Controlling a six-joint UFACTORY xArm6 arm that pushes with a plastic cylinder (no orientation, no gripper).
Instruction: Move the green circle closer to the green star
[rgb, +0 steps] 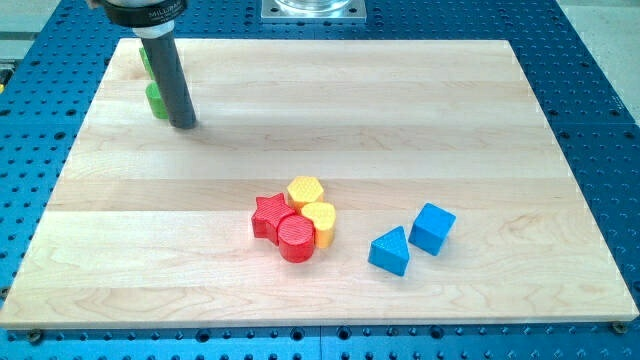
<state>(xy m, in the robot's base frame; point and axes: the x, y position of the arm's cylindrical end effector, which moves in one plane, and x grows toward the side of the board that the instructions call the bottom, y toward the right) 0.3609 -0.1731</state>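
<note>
Two green blocks sit at the worktop's (300, 120) 10 o'clock corner, both partly hidden behind my rod, shapes unreadable: lower one (156, 99), upper one (146, 58). My tip (184, 126) rests just at 4 o'clock of the lower green. End effector is a plain dark rod, nothing held. Pale wood worktop, ridged plastic blocks. Centre cluster, touching: red star (268, 215), red cylinder (296, 239), yellow hexagon (305, 190), yellow heart (321, 222). Blue triangle (390, 250) and blue cube (432, 227) at its 3 o'clock.
</note>
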